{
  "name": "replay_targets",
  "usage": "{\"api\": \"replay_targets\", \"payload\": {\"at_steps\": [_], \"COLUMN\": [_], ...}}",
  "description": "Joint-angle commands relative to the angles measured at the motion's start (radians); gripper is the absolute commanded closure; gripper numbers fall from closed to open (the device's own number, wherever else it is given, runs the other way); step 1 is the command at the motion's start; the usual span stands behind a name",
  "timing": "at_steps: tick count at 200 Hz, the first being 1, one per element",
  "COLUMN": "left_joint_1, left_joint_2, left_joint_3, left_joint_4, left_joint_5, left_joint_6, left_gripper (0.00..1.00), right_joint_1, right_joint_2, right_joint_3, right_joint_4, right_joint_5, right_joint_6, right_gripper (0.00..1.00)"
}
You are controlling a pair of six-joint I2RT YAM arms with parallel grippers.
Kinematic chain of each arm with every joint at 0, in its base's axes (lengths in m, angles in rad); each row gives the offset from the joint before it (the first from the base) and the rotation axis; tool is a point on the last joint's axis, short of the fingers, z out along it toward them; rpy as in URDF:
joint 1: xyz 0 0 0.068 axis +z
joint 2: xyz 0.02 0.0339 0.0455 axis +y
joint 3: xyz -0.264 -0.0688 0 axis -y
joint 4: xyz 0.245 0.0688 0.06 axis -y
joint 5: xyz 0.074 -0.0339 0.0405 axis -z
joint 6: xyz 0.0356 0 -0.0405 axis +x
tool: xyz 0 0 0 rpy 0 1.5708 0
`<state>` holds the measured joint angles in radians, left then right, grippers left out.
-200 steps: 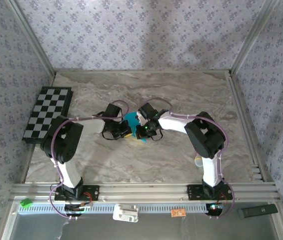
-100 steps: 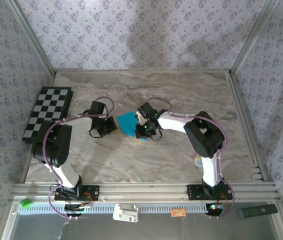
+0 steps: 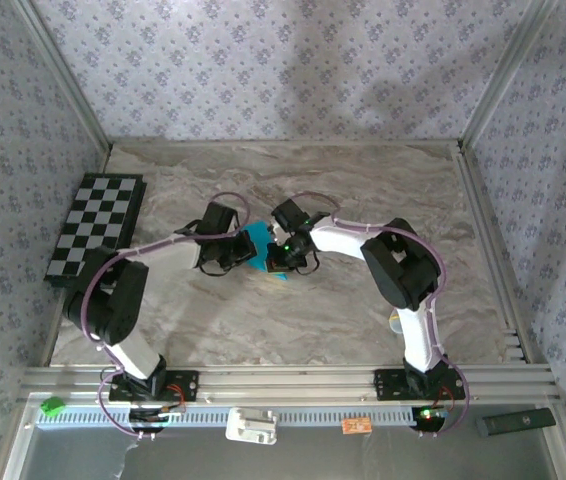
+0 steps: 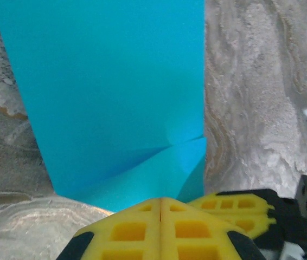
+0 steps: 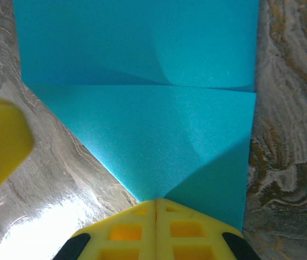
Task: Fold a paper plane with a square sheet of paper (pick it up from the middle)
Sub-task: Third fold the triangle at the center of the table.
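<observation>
sheet: square sheet of paper [image 4: 115,81], thin matte teal, diagonal creases, lying mid-counter [image 3: 363,180] on marbled stone | left gripper [image 4: 160,201]: yellow gridded fingers clenched, tips at sheet's edge | right gripper [image 5: 156,201]: clenched at folded flap's point

- My left hand [image 4: 160,201] is showing two bright yellow fingers, each moulded with a grid of square pockets, seated in black mounts.
- My right hand [image 5: 155,203] is wearing the same yellow, pocketed fingers with black corners behind them.
- My left arm [image 3: 123,300] is wearing bulky black joint housings and a white shell on its lowest link.
- My right arm [image 3: 403,270] is showing the same black housings, with white shells on its forearm and lowest link.
- Thin purple cables [image 3: 435,262] are looping along both arms.
- A small green light [image 3: 288,247] is glowing at my right wrist.
- My bases [image 3: 423,385] are sitting as black blocks with red wiring.
</observation>
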<state>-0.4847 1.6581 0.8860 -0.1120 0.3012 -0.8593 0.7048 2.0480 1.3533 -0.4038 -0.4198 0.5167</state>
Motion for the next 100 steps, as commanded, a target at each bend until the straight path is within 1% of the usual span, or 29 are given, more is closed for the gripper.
{"api": "replay_targets", "payload": {"at_steps": [1,37,100], "left_joint_1": [-0.002,-0.001,-0.002], "left_joint_2": [0.043,0.095,0.124], "left_joint_3": [0.032,0.050,0.038], "left_joint_4": [0.023,0.036,-0.047], "left_joint_5": [-0.004,0.009,-0.054], "left_joint_6": [-0.024,-0.032,-0.014], "left_gripper": [0.95,0.96,0.99], "right_joint_1": [-0.016,-0.022,-0.027], "right_joint_2": [0.028,0.024,0.021], "right_joint_3": [-0.002,-0.018,-0.010], "right_joint_4": [-0.026,-0.008,-0.026], "right_joint_5": [-0.016,-0.043,-0.044], "right_joint_6": [0.026,0.023,-0.018], "right_gripper": [0.94,0.94,0.94]}}
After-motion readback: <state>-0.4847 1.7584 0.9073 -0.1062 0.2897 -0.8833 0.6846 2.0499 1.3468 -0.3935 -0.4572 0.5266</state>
